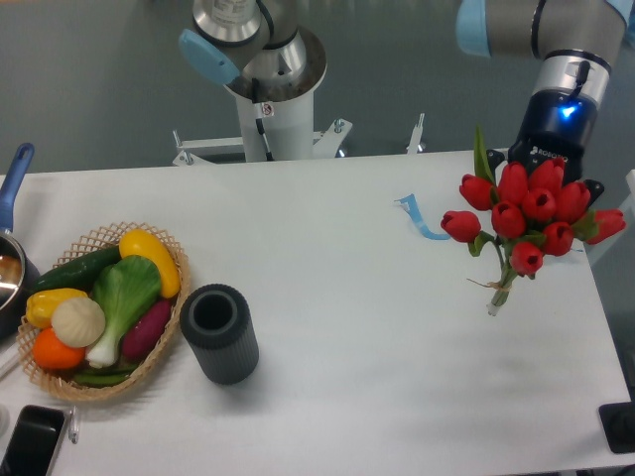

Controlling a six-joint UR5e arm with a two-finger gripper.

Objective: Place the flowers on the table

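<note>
The flowers [531,210], a bunch of red tulips with green leaves and tied stems, are held upright at the right side of the white table [357,297]. The stem ends [496,297] point down; I cannot tell if they touch the tabletop. My gripper [554,171] comes down from the upper right, right behind the blossoms. It holds the bunch, and the red heads mostly hide its fingers.
A dark ribbed cylinder vase [218,332] stands front left, beside a wicker basket [164,243] of vegetables. A blue strip [417,218] lies mid-table. A blue-handled pot [10,268] and a phone [30,441] are at the left edge. A black object [620,426] is at the front right corner.
</note>
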